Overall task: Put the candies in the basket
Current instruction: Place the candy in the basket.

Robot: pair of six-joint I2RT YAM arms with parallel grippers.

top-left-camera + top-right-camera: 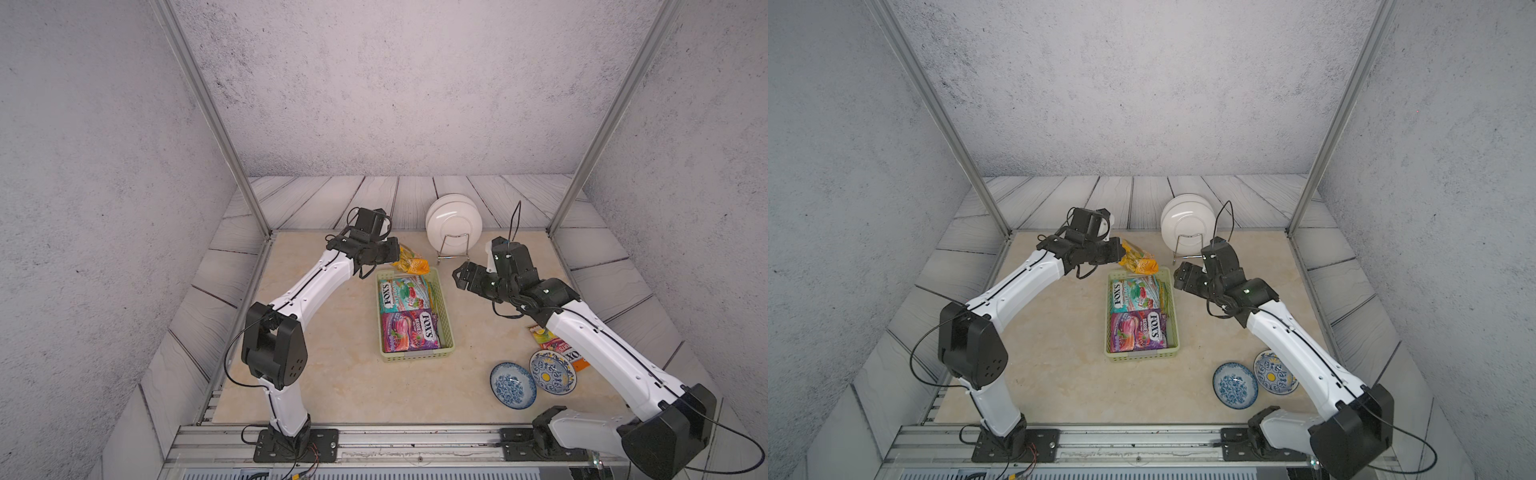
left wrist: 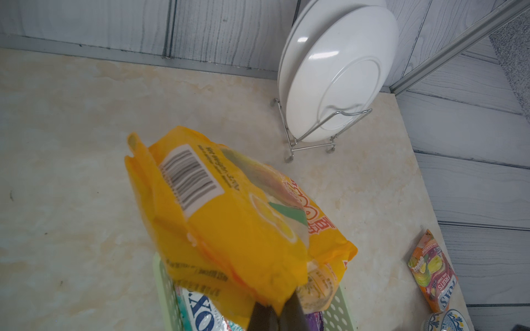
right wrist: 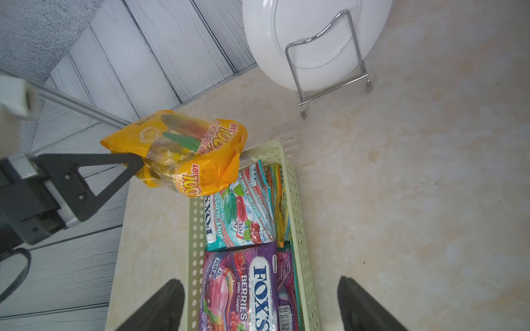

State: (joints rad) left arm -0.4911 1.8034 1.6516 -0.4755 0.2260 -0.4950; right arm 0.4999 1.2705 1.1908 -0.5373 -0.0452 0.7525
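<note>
**Yellow bag in my left grip, over the basket's far end**

In both top views my left gripper (image 1: 394,254) is clamped on the yellow-orange candy bag (image 1: 413,262), which hangs over the far end of the pale green basket (image 1: 415,356); I cannot tell whether the bag touches the rim. Inside the basket the teal FOX'S mint packet (image 1: 401,293) lies at the far end and the purple FOX'S berries packet (image 1: 409,331) at the near end, edge to edge. My right gripper (image 1: 459,277) hangs to the right of the basket's far end, apart from it. An orange-pink FOX'S fruits packet (image 1: 555,343) lies on the table (image 1: 332,374) at the right, partly under my right arm (image 1: 602,349) and just beside the yellow-centred bowl (image 1: 552,371); a blue-and-white bowl (image 1: 512,384) sits next to that one. White plates (image 1: 453,224) stand in a wire rack (image 1: 453,249) behind the basket.

In the left wrist view my fingers (image 2: 292,312) are pinched together on one corner of the bag; its barcode faces the camera, and the basket's end and the teal packet show beneath it.

In the right wrist view my right jaws stand wide apart and empty, with the berries packet showing between them. A green-yellow packet (image 3: 279,200) stands on edge between the teal packet and the basket's wall.
</note>
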